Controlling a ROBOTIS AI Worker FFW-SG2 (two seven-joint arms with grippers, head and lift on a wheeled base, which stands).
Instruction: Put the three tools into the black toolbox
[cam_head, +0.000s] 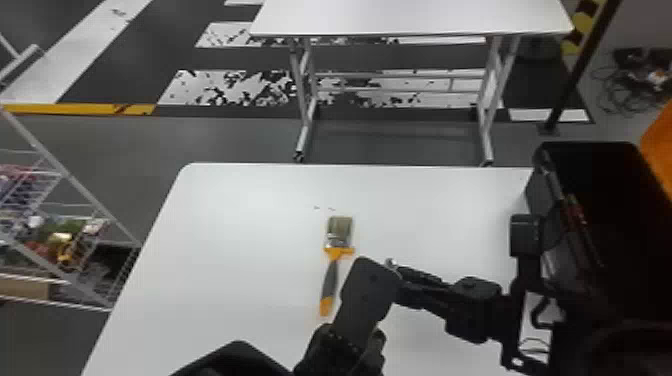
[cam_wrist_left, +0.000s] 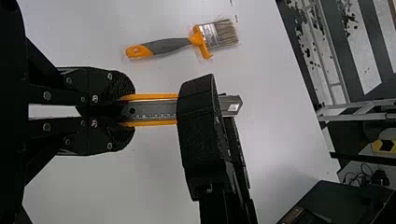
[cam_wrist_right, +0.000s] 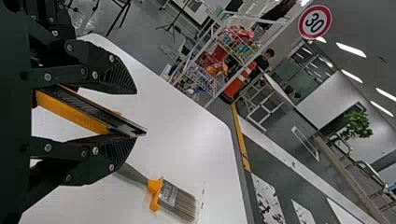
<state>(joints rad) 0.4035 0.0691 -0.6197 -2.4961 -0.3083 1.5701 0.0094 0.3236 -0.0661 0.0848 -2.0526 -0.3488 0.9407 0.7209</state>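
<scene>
Over the white surface (cam_head: 240, 220), the left end effector (cam_wrist_left: 127, 111) clenches a probably stiff knife (cam_wrist_left: 154, 110); the spread right end effector (cam_wrist_right: 134, 115) should take mid-handle.

- blocky black arm (cam_head: 369, 290), six o'clock, head view
- curly black cable (cam_head: 535, 311), four o'clock there
- round silver screws (cam_wrist_left: 47, 96), nine o'clock, left wrist view
- stripy black fingertip (cam_wrist_right: 122, 81), ten o'clock, right wrist view

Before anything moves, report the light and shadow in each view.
Head view: the white table is evenly lit, the black toolbox so dark inside that its contents are hard to make out. Left wrist view: a soft shadow on the tabletop beside the toolbox; a pale highlight, seemingly glare, near the tip of the utility knife. Right wrist view: ceiling lights glowing white.
</scene>
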